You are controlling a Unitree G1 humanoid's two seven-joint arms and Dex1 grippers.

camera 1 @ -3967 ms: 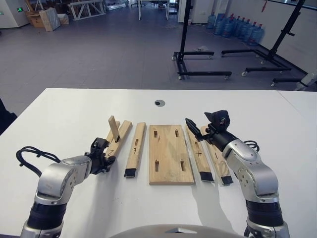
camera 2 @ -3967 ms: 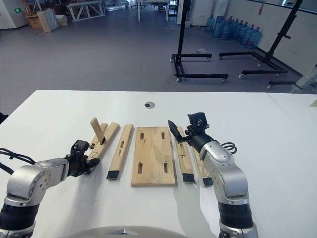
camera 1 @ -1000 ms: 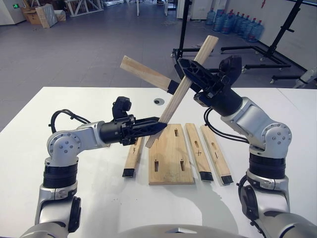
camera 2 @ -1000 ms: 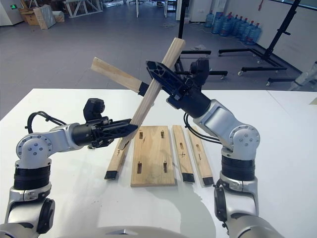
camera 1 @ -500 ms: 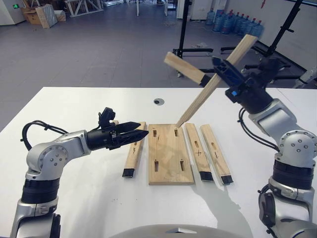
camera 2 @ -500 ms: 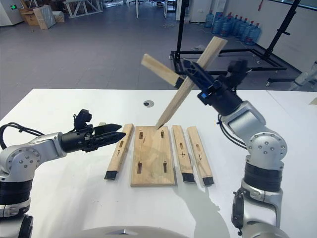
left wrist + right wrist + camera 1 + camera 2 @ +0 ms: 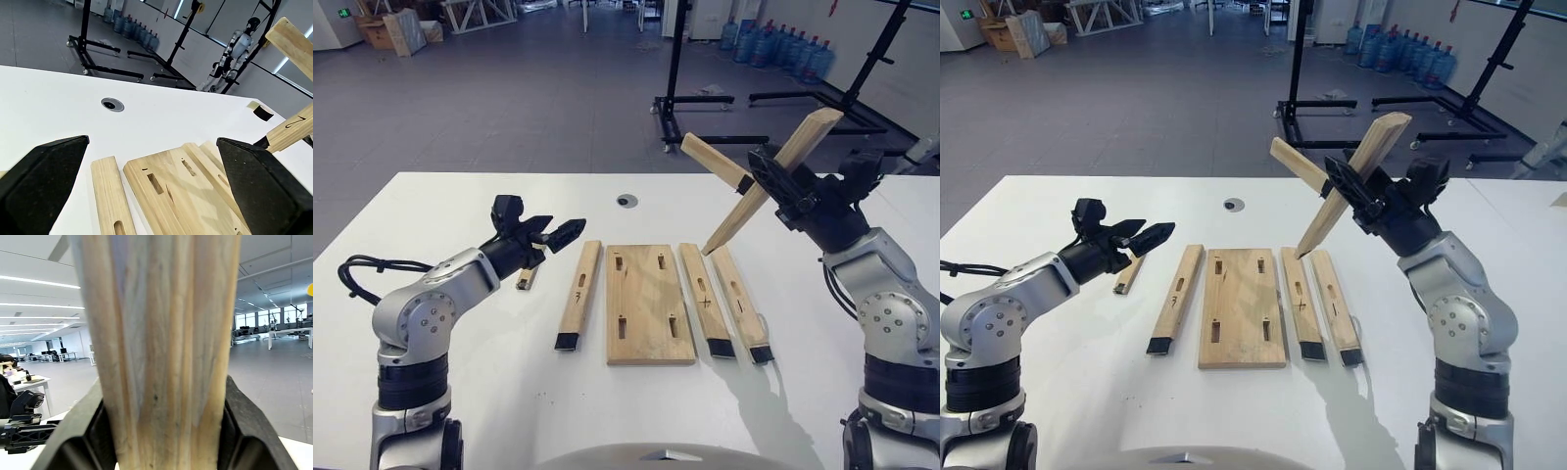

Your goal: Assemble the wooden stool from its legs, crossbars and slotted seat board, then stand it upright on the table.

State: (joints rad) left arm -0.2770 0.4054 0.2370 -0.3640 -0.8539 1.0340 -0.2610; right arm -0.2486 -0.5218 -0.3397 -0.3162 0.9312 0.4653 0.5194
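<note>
1. The right gripper (image 7: 771, 188) is clamped on a wooden leg (image 7: 793, 147), held tilted in the air at the upper right of the left eye view. The leg's lower tip hangs above the far ends of the legs lying on the table (image 7: 509, 392). A crossbar (image 7: 713, 160) juts from the held leg toward the upper left, so the two pieces form a cross.
2. The joined pair looks stiff and light. The joint is probably only a push fit, so a sharp swing could loosen it. The grip sits close to the joint, which should keep the long leg from levering in the fingers.
3. The left gripper (image 7: 556, 227) is empty, its fingers spread wide. It hovers well up at centre left, near a short crossbar (image 7: 524, 280) lying on the table.
4. The slotted seat board (image 7: 649, 304) lies flat at frame centre. One loose leg (image 7: 579, 294) lies just to its left, and two more (image 7: 705, 299) (image 7: 741, 305) lie side by side to its right, dark caps toward the bottom edge.
5. Smooth bare wood may slide between hard fingers. A loose leg is best pinched across its narrow sides at mid-length. The board lies flush on the table and would need an edge grip.
</note>
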